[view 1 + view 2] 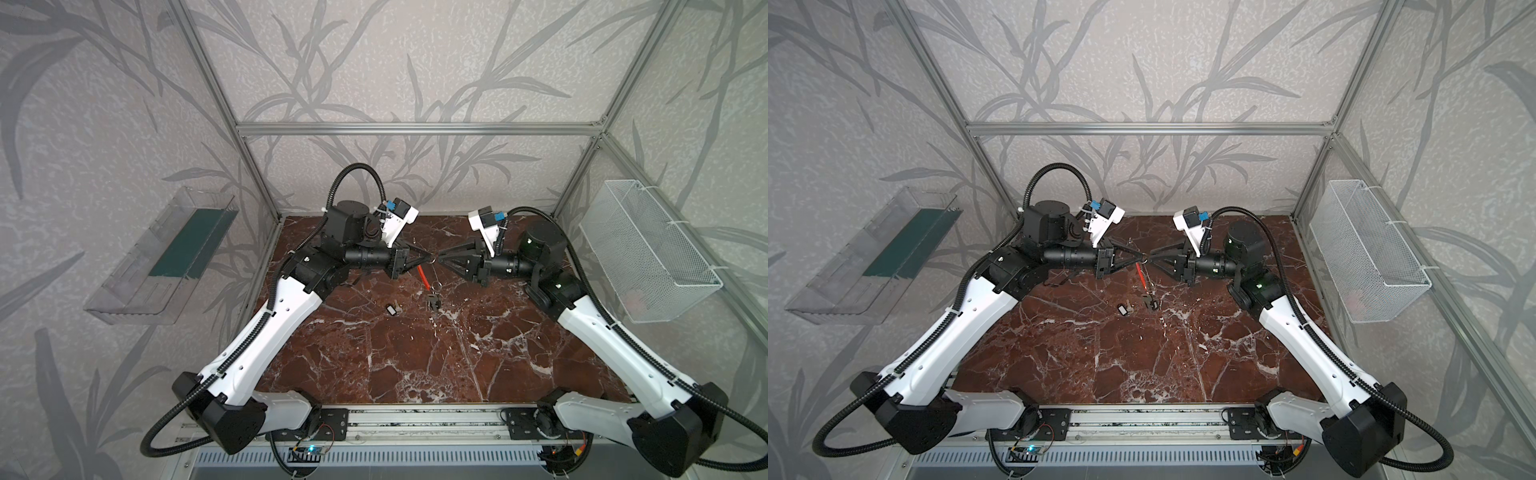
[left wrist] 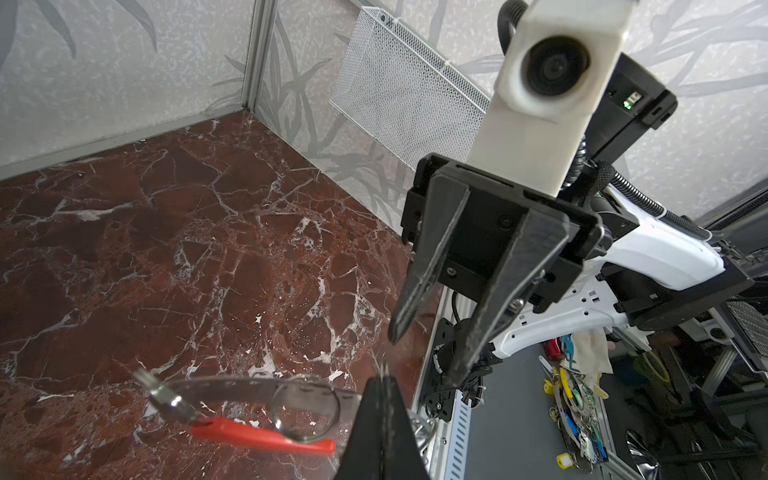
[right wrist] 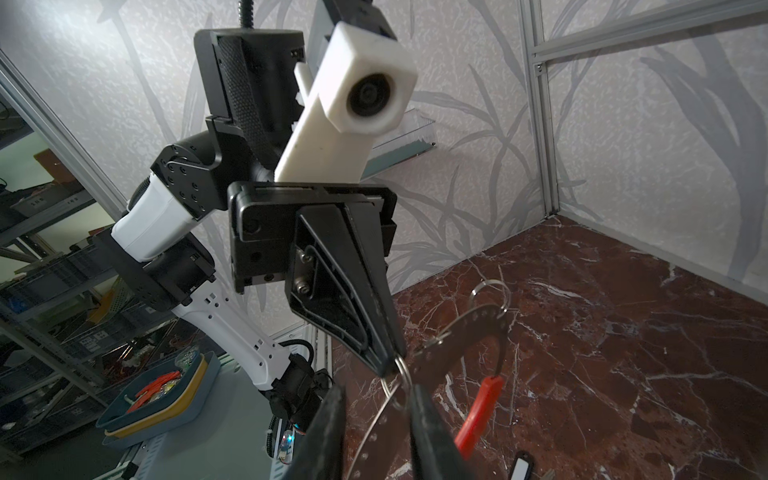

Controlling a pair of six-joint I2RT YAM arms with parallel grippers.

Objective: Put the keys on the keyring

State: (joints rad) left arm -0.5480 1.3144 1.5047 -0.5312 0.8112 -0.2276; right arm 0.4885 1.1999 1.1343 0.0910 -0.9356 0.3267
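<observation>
The left claw (image 3: 392, 362) is pinched shut on the keyring (image 3: 478, 320), gripping the grey band at its very tips. The right claw (image 2: 426, 355) faces it tip to tip, narrowly parted. Its fingers (image 2: 424, 274) stand a small gap apart. In the right wrist view the band, seen edge-on, runs through that gap; whether a finger touches it I cannot tell. Both claws hang raised over the rear middle of the table (image 1: 415, 365).

The keyring hangs below the left claw's tips. Its red arc (image 1: 423, 277) lies just beneath the meeting point, slightly toward the left arm. A split ring (image 2: 305, 407) loops round the band near the left claw. Some keys (image 1: 433, 300) sit bunched straight below the claws, under the red arc. Whether they hang from the keyring or lie on the table I cannot tell. A loose key (image 1: 392, 308), black tag up, lies on the table below the left claw, toward the bases and apart from the bunch.

In front of the claws, toward the bases, the table is wide and bare up to its front edge. Behind them the back wall's foot is near. The side edges lie well apart from either claw. The basket (image 1: 648, 249) hangs on the wall beyond the right arm, and the tray (image 1: 166, 257) on the wall beyond the left arm.
</observation>
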